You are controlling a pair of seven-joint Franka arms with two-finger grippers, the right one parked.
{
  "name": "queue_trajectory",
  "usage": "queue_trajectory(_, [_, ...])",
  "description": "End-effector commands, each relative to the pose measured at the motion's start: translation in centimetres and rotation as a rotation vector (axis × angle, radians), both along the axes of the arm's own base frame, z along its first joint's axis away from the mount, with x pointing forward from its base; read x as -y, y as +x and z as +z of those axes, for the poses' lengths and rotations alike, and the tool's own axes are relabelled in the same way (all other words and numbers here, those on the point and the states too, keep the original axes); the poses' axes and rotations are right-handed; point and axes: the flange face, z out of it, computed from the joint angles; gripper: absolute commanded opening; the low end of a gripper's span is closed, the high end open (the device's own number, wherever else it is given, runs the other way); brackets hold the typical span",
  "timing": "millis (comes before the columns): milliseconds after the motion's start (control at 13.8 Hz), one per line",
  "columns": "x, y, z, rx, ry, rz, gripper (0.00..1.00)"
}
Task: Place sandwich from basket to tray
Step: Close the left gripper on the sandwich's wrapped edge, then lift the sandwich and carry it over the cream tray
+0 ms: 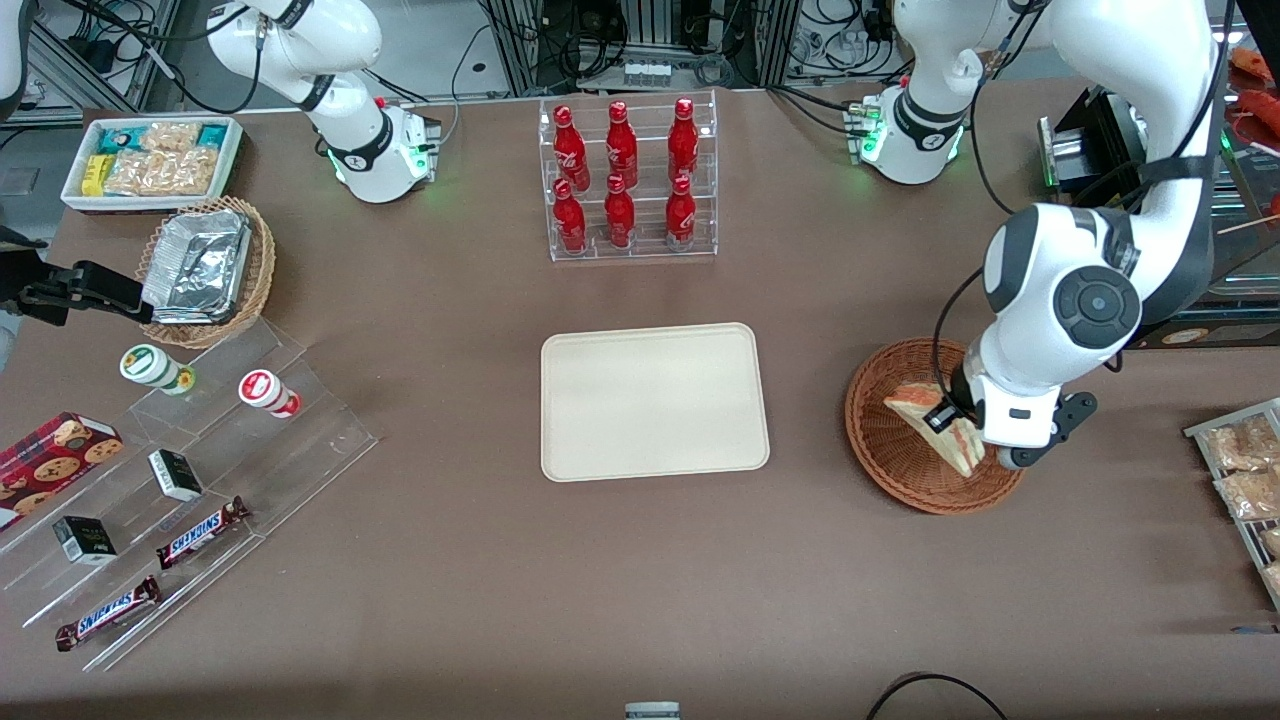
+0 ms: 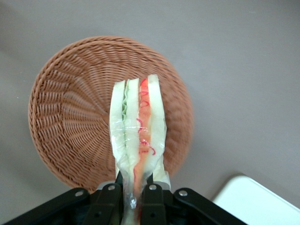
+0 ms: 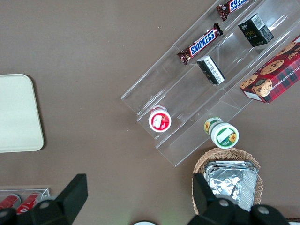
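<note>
Sandwich pinched by its end in gripper, fingers clamped on wrap, wedge hanging over basket. I judge lift started, carry to tray not begun.

Risks, my read: grip sits on narrow end only, so wedge could swing or slip out during sideways carry; soft bread may squash under clamp; low travel could snag basket rim.

Containers: tray bare, nothing on it. Basket holds nothing else that I can see.

A robot lab is posing as a snack shop. Soda bottles and candy bars are sitting on clear display racks on a brown surface. Cables and metal frames are running along its edge, by the arm bases.
</note>
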Motion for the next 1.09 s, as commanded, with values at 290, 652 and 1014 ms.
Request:
queue_trajectory(290, [20.0,-5.3,-0.6,0.001,0.028,-0.225,0.00])
queue_trajectory(652, [29.7,-7.8,-7.2,-0.007,0.097,-0.399,0.00])
queue_trajectory(1014, [33.8,-9.3,-10.2,0.059,0.033,-0.459,0.00])
